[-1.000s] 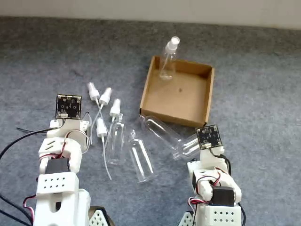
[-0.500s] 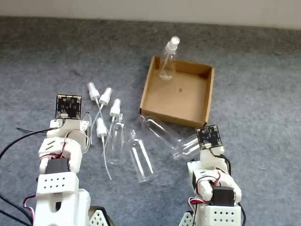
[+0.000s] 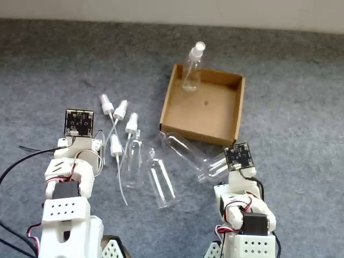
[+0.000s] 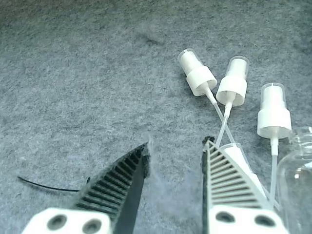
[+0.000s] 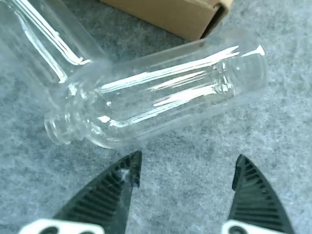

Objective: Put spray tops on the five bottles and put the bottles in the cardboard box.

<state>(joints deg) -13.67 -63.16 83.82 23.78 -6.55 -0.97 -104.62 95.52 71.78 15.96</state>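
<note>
- The left gripper (image 4: 175,145) is seen with its jaws spread fairly wide and nothing held between them, low over the grey carpet-like cover (image 3: 301,70) on the left side.
- Three loose spray tops are laid out just beyond it: the leftmost spray top (image 4: 197,78), the middle spray top (image 4: 233,85) and the right spray top (image 4: 274,117), with their thin tubes crossing.
- A fourth spray top (image 4: 239,151) is partly hidden behind one left finger. They don't touch.
- The right gripper (image 5: 187,157) is opened wide and empty, just on the near side of an uncapped bottle (image 5: 161,92) lying flat with its open neck turned left.
- A second clear bottle (image 5: 44,39) is pressed up against that one, just near of the box wall.
- Two more uncapped ones are found lying between the arms: the left bottle (image 3: 133,161) and the centre bottle (image 3: 163,183).
- The cardboard box (image 3: 207,107) is set far and right of centre. A capped bottle (image 3: 192,67) is propped over its far-left rim, with the spray head poking out past the box.
</note>
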